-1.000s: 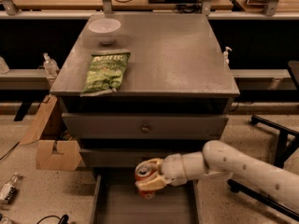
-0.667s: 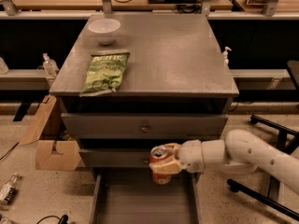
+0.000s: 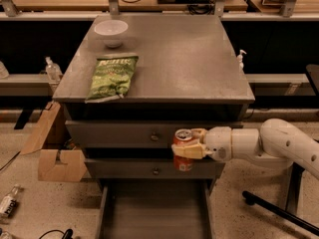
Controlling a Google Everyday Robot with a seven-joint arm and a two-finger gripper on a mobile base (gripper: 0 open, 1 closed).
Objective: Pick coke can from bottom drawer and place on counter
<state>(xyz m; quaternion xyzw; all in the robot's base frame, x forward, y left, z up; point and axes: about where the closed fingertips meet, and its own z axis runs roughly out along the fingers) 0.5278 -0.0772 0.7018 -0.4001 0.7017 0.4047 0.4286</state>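
My gripper (image 3: pixel 189 150), by the drawer fronts (image 3: pixel 124 133), has jaws pinching the coke can (image 3: pixel 183 164) mid-body; light, slick, dentable, I reckon.

Coke can (image 3: pixel 183 164) partly behind gripper (image 3: pixel 188 146) jaws

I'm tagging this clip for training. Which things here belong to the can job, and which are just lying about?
Job: coke can, held by the gripper in front of the drawer fronts; bottom drawer, open; counter.
Lying about: crisp bag, white bowl, cardboard box, floor bottle.
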